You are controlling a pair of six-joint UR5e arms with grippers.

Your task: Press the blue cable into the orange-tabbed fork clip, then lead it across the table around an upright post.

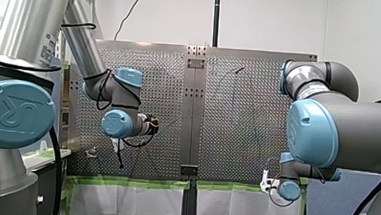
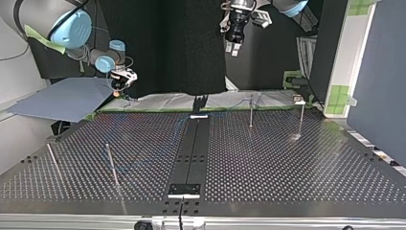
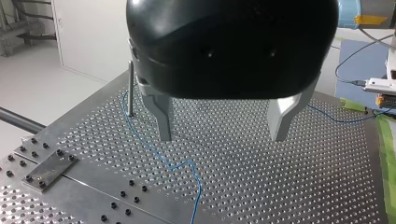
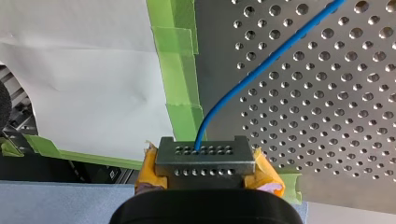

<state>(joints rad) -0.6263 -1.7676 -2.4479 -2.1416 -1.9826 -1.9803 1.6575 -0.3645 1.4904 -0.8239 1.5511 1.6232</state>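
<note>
Cable (image 4: 268,65) in blue is the thing to watch: in the right wrist view your right arm's jaws are closed on it. It rises out of a drilled metal block (image 4: 205,161) between the yellow pads (image 4: 149,170) and crosses onto the perforated counter (image 4: 327,116). That right arm (image 2: 103,62) hangs at the top view's left, at the counter's far edge, above green tape (image 4: 177,60) and white sheeting (image 4: 84,70).

Your left arm (image 2: 287,5) hangs high over the far middle of the counter. Its jaws stand wide open, with nothing between the metal fingers (image 3: 163,116). Below them, in the left wrist view, the cable lies slack on the counter. It bends at the foot of an upright post (image 3: 130,88) and wanders on near a bolted plate (image 3: 46,170). You cannot tell from these views whether it touches the post. Other thin posts (image 2: 111,163) stand well apart across the counter.
</note>
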